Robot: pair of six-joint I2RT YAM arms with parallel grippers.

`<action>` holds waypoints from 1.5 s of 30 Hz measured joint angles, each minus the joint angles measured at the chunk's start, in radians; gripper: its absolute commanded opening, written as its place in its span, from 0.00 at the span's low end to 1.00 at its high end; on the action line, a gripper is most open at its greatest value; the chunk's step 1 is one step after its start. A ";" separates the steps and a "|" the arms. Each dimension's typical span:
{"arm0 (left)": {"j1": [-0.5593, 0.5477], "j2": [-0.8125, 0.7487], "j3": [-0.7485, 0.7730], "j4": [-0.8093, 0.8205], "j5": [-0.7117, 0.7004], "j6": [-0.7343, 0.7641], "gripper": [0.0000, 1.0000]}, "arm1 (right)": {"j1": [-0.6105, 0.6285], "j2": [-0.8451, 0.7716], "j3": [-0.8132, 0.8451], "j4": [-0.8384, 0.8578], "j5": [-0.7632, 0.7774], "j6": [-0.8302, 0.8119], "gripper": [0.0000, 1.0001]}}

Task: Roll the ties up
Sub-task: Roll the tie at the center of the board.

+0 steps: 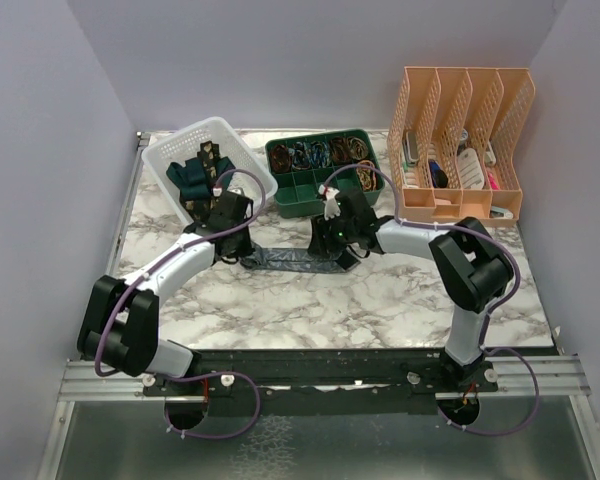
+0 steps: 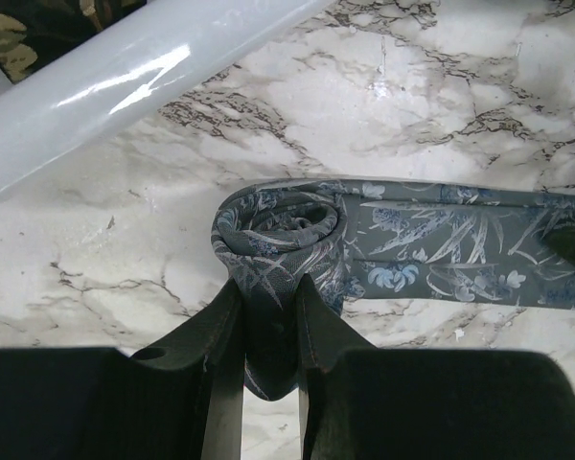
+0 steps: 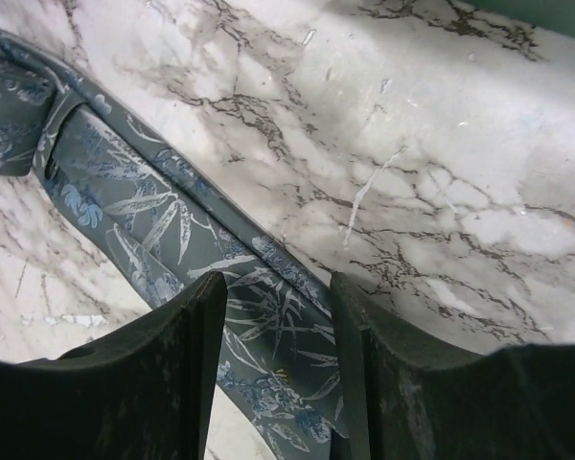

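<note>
A blue-grey patterned tie [image 1: 292, 260] lies flat on the marble table between my two grippers. Its left end is wound into a small roll [image 2: 283, 225], and the rest runs off to the right [image 2: 441, 254]. My left gripper [image 2: 270, 287] is shut on a fold of that rolled end. My right gripper [image 3: 273, 287] is open, its fingers [image 3: 172, 355] standing either side of the flat tie [image 3: 268, 326] near its other end. A dark teal tie [image 1: 190, 180] and a black-brown tie with gold pattern [image 1: 209, 160] sit in the white basket [image 1: 242, 150].
The white basket's rim [image 2: 125, 77] is just beyond the left gripper. A green compartment tray [image 1: 325, 190] with small items stands behind the right gripper. An orange file organiser [image 1: 460, 140] fills the back right corner. Grey walls close in the table [image 1: 330, 310].
</note>
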 measured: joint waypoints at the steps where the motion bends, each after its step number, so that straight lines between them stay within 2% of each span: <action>1: -0.003 0.003 0.005 -0.006 -0.006 0.004 0.00 | 0.000 -0.003 -0.005 0.001 -0.006 0.007 0.53; 12: -0.164 0.096 0.123 -0.059 -0.138 0.120 0.00 | 0.000 -0.004 -0.008 0.003 -0.029 0.070 0.55; 23: -0.245 0.134 0.142 -0.103 -0.271 0.198 0.00 | -0.002 -0.005 -0.037 0.068 -0.026 0.193 0.55; 42: -0.452 0.279 0.205 -0.125 -0.535 0.105 0.00 | -0.010 -0.036 -0.135 0.185 -0.026 0.406 0.56; 45: -0.469 0.291 0.212 -0.128 -0.540 0.085 0.07 | -0.020 -0.037 -0.142 0.191 -0.026 0.425 0.56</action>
